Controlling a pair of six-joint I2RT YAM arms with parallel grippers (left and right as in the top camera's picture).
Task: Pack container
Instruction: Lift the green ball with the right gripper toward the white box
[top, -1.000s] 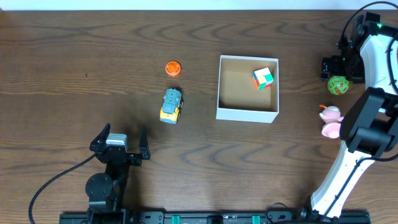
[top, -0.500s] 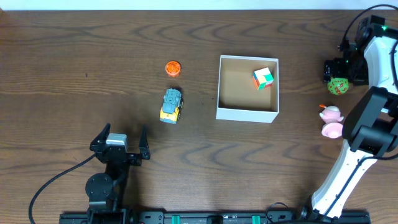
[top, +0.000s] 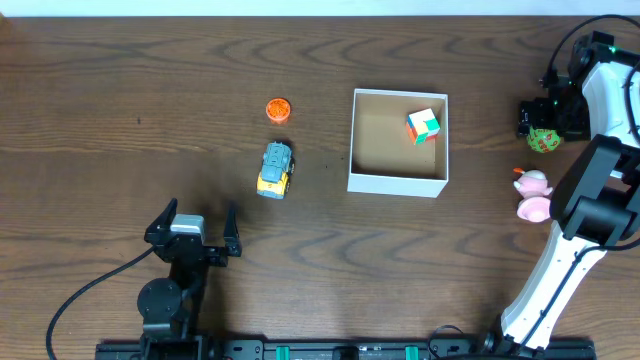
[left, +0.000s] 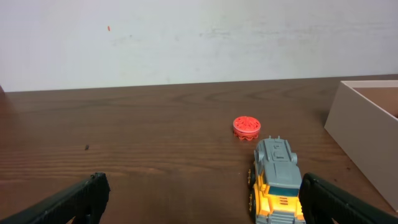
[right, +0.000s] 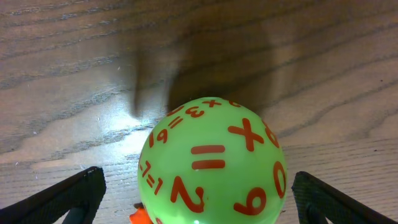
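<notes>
White-walled with a brown cardboard floor, the small square box (top: 396, 184) sits right of centre in the overhead frame, a multicoloured cube (top: 423, 125) in its upper right corner. At the right edge the right gripper (right: 199, 205) straddles a green ball with red numerals (top: 546, 141), fingers (right: 68, 196) wide apart and clear of it. Lower left, the left gripper (top: 195, 228) rests with fingers equally wide, below a yellow-and-grey toy truck (top: 275, 168).

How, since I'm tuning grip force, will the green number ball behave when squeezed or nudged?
The green ball is round, so a nudge would probably send it rolling across the wood. Its smooth-looking surface may slip out of the open right tool unless gripped centrally.
</notes>
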